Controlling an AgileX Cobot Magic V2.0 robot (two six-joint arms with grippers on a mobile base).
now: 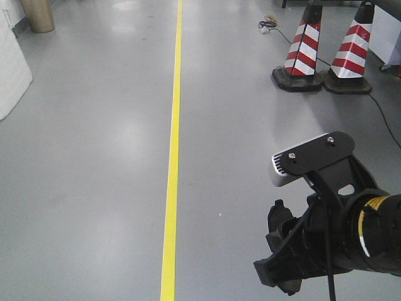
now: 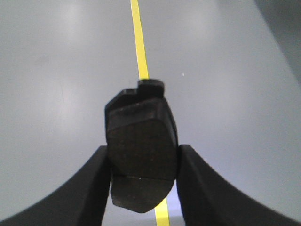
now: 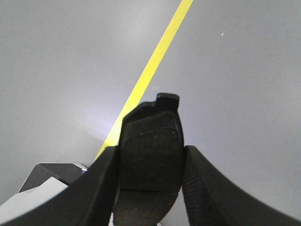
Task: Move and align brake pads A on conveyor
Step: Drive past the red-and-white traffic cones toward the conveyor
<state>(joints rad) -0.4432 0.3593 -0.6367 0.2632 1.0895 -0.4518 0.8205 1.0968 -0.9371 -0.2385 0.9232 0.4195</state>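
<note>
Mid-transport step, by my read: both grippers were loaded and no conveyor showed in any view. Left gripper (image 2: pixel 143 162) fingers were clamped on a brake pad (image 2: pixel 141 150); right gripper (image 3: pixel 150 165) fingers likewise pinched a second pad (image 3: pixel 151 155). Both hung over the grey floor (image 1: pixel 94 157) near the yellow line (image 1: pixel 172 157). Next move needs the belt found first. Open floor ahead; cones (image 1: pixel 326 50) and cable far right.
</note>
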